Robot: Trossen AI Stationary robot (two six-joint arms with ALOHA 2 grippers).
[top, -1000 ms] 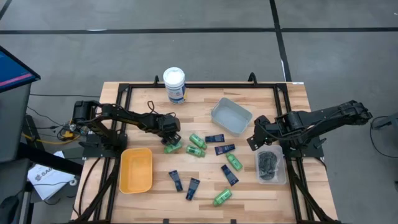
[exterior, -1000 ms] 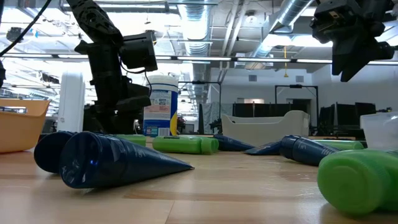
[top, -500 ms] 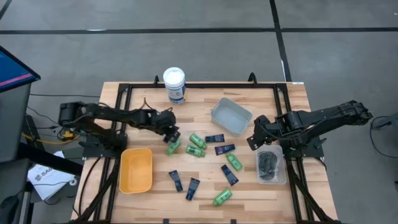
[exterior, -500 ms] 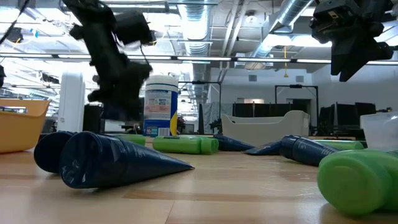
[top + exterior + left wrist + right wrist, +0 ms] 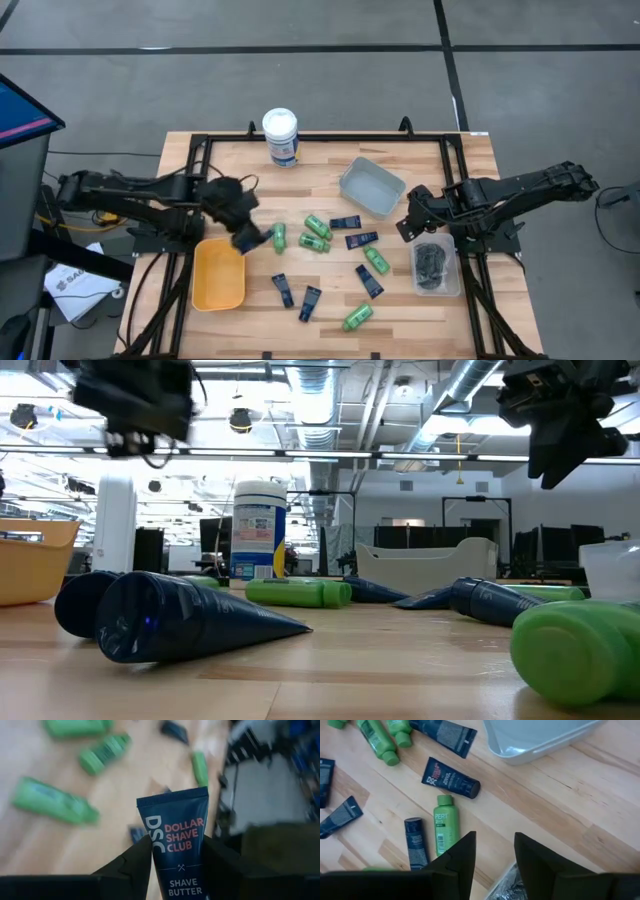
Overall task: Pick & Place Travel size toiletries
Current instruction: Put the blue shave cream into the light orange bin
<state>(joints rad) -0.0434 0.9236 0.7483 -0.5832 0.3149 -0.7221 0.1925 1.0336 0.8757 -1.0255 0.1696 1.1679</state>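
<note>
Your wooden surface (image 5: pixel 330 290) is framed by black rails and carries 3 bins: a yellow bin (image 5: pixel 219 273) near the left arm, a grey tray (image 5: pixel 371 186) toward the back, and a clear box (image 5: pixel 436 266) by the right arm holding a dark tangled mass. The toiletries lie loose between them, green bottles (image 5: pixel 317 228) and navy tubes (image 5: pixel 310 302) scattered so each can be reached singly.

Your left gripper (image 5: pixel 247 238) is clenched on 1 navy tube (image 5: pixel 174 848), its printed end sticking out past the fingers, and it hangs just beside the yellow bin's near corner. You likely hold it there because that bin looks like the drop point for tubes, though the bin appears empty, so I judge this rather than know it.

Your right gripper (image 5: pixel 492 851) waits with fingers parted above the surface beside the clear box.

Compared with 1 second ago, the left arm has pulled back from the green bottles toward the yellow bin and risen; the right arm has not moved.
</note>
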